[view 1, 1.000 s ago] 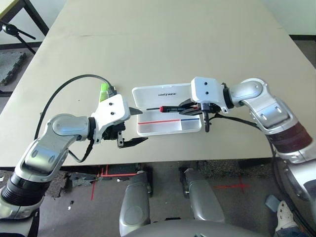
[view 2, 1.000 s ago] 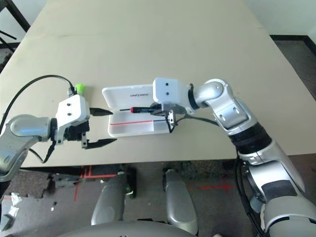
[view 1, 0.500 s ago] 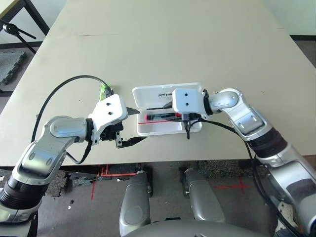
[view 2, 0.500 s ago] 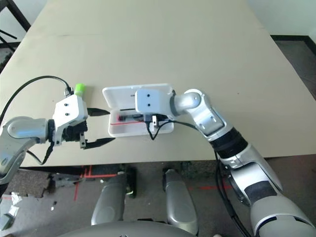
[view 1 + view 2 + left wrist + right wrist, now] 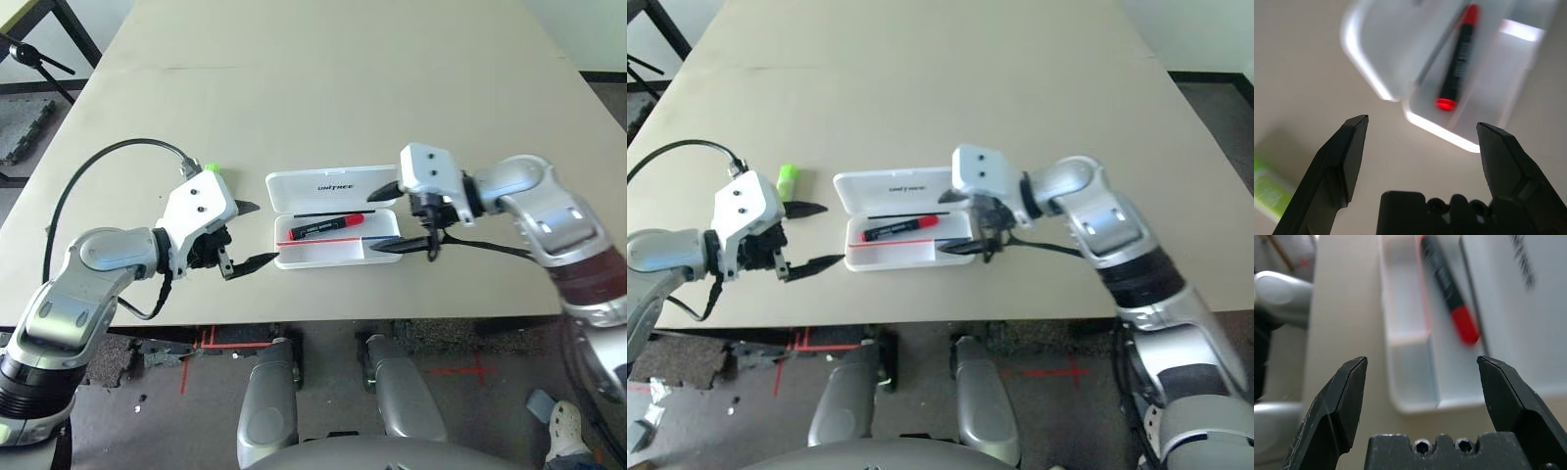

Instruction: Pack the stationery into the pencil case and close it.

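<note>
- Now the green highlighter [image 5: 787, 182] lies on the table [image 5: 1019, 98], past the left pincer [image 5: 835, 235] and away from the robot.
- Its long way runs out from the robot, and the left arm is nearer.
- The left pincer is wide open and holds nothing.
- The right pincer [image 5: 386, 219] is wide open and empty too, by the smooth white plastic case [image 5: 323, 262].
- A round black marker [image 5: 326, 226] with a red cap lies inside.
</note>
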`<action>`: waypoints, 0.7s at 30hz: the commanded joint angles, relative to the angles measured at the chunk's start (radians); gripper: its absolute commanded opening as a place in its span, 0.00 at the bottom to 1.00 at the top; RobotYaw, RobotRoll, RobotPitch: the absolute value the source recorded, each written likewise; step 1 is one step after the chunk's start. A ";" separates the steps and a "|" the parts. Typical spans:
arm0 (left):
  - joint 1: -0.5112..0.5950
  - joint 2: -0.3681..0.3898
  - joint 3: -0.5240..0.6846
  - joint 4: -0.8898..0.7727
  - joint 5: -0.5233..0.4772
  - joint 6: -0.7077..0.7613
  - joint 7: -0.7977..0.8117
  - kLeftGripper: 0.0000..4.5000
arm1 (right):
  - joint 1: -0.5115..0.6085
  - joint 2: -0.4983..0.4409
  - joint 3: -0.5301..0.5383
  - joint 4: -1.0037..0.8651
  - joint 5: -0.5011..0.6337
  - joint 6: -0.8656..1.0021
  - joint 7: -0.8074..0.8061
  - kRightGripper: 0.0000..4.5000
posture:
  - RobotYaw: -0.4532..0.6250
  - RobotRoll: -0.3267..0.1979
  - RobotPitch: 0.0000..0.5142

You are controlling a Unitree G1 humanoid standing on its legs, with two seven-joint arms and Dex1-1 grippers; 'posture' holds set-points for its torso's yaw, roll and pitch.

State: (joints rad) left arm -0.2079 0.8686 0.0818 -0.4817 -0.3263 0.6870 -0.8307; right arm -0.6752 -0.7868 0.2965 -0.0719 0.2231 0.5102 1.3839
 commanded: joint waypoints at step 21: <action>-0.299 -0.319 0.050 0.452 0.147 0.291 0.571 1.00 | 0.091 0.014 -0.037 -0.081 0.088 0.085 -0.060 0.99 | 0.39 0.62 0.47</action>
State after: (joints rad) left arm -0.5031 0.5564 0.1377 -0.0584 -0.2024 0.9850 -0.2754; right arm -0.5997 -0.7703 0.2617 -0.1259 0.2996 0.5892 1.3266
